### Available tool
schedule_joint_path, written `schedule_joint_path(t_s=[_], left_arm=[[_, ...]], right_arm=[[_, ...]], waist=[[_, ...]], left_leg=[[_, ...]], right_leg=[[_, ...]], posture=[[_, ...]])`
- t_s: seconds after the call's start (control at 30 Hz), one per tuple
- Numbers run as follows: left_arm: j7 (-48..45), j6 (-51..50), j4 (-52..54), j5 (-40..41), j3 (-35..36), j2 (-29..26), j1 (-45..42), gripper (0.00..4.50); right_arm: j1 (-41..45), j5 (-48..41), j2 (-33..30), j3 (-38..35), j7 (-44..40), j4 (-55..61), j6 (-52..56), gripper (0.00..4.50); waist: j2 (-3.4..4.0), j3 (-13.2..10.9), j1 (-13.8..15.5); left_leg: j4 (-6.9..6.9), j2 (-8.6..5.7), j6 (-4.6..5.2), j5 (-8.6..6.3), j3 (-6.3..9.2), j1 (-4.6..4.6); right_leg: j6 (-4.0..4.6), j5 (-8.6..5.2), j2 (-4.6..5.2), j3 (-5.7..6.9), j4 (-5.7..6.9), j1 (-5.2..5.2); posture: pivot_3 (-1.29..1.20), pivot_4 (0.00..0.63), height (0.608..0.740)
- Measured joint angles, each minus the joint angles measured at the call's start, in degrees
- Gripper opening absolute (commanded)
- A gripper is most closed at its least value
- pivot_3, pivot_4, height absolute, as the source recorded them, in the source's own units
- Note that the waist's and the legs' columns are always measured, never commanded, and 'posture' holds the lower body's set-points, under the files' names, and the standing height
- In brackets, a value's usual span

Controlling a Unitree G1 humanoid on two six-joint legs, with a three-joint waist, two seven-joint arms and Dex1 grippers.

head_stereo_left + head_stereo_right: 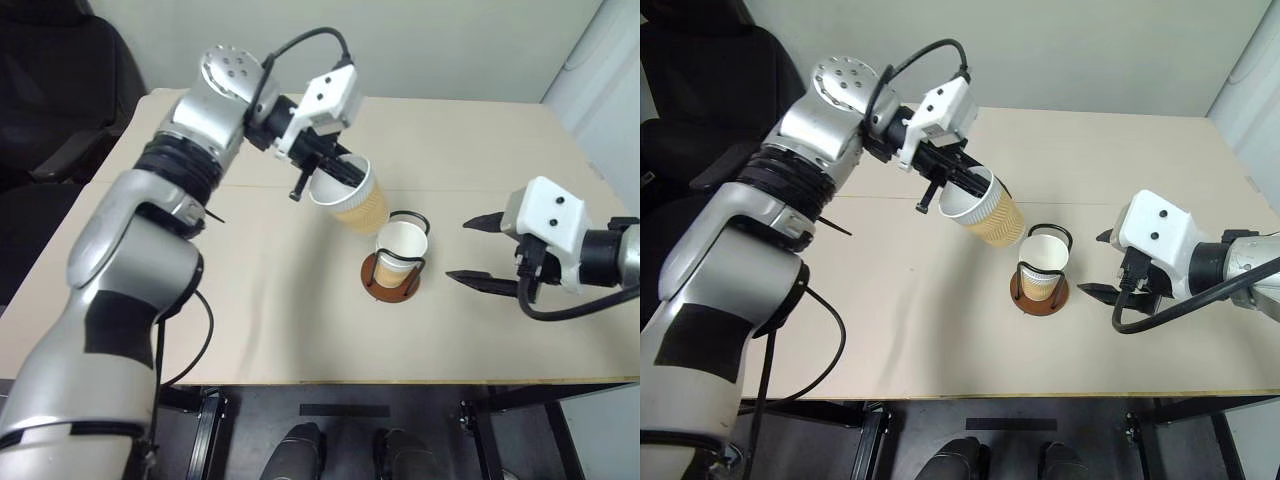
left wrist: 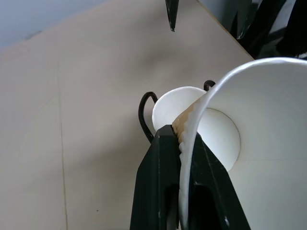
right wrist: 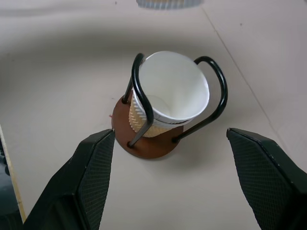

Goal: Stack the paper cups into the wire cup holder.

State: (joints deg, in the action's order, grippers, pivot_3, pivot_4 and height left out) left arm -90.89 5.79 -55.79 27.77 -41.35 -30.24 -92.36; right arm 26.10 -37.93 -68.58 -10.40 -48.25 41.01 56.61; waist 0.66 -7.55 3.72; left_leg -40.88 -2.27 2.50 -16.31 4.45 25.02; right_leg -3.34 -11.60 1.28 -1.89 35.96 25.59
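A paper cup (image 1: 352,195) is held above the counter (image 1: 250,310) by the left tool (image 1: 322,165), whose two black fingers (image 2: 163,191) are clamped on the cup's rim, one inside the wall and one outside. The cup is tilted, its white mouth turned toward the left arm and its tan-yellow wall pointing down toward the wire cup holder (image 1: 392,272). The held cup is seen up and to the left of the holder, apart from it. A second paper cup (image 3: 168,93) is seated upright inside the holder's black wire loops, above the round reddish-brown base (image 3: 144,143). The right tool (image 1: 478,250) is kept just to the right of the holder, its fingers spread wide apart and holding nothing.
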Motion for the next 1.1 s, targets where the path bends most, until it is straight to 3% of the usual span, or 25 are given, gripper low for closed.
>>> schedule_joint_path(t_s=[0.7, 1.1], left_arm=[[0.0, 3.1, -7.9, -5.1, -2.1, 8.5, -5.3, 0.02], [0.0, 7.1, -12.6, -11.2, 1.8, 12.4, -5.3, 0.02]], right_arm=[[-1.6, -0.1, 0.7, -0.7, 1.8, 1.2, 0.1, 3.78], [-2.5, -0.6, 1.4, -0.7, 3.8, 2.5, 1.1, 3.78]], waist=[[-0.01, 0.0, 0.2], [-0.01, 0.0, 0.3]], left_leg=[[-0.16, 0.03, 0.09, -0.06, -0.15, 0.02], [-0.18, 0.02, 0.11, -0.07, -0.22, 0.01]], right_leg=[[-0.18, 0.03, 0.06, -0.17, 0.07, 0.00], [-0.23, 0.03, 0.04, -0.22, 0.07, 0.00]], posture=[[0.00, 0.150, 0.740], [0.00, 0.150, 0.740]])
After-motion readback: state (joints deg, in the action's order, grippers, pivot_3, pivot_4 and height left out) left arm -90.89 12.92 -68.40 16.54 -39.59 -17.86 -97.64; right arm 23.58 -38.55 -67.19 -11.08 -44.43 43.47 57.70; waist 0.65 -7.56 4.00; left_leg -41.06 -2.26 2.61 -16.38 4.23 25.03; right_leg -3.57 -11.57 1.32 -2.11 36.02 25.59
